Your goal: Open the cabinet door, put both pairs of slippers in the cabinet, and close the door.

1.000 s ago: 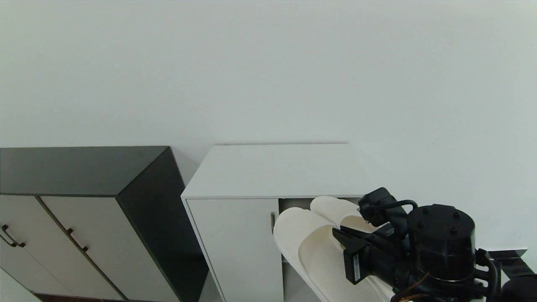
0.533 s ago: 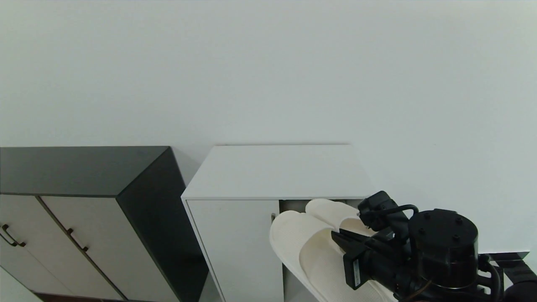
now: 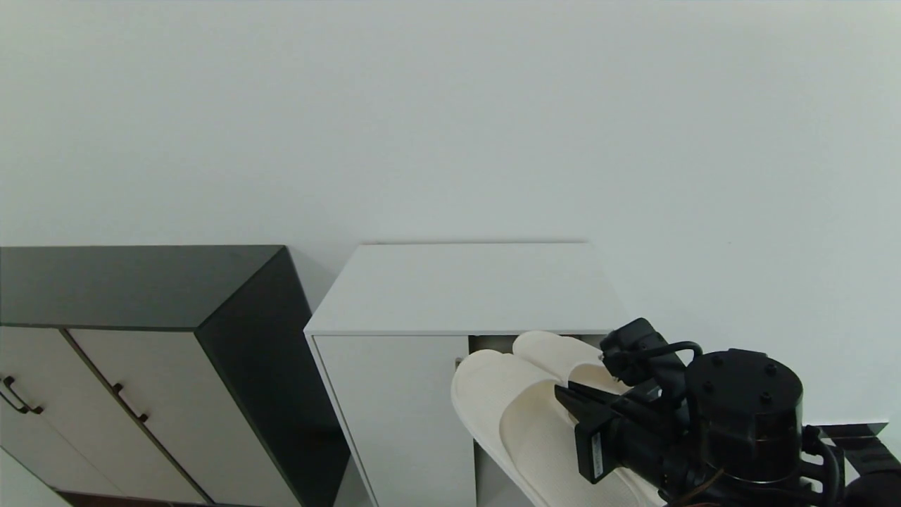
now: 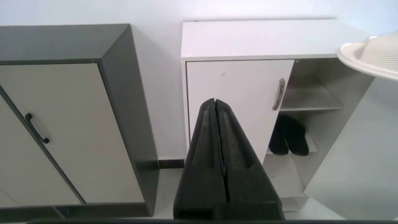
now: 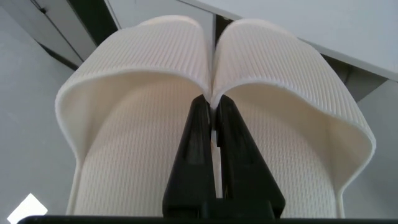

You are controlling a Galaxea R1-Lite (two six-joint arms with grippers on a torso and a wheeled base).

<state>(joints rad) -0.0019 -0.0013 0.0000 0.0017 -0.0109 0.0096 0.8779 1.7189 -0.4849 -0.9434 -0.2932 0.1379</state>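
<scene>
Cabinet [image 4: 267,40] right bay open, black slippers [image 4: 291,135] inside

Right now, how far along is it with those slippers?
Done: the white cabinet stands open on the right, and a dark pair of slippers lies on a lower shelf inside. In hand: the right gripper is shut on the white pair of slippers, before the opening. Left: set them inside, then shut the cabinet.

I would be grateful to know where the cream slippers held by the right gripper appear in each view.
Head view: slippers low and right of centre, in the right gripper, before the white cabinet.
Left wrist view: one toe at the picture's edge, beside that cabinet's open side.
Right wrist view: both close up, side by side.
Shared landmark: the dark cabinet.
</scene>
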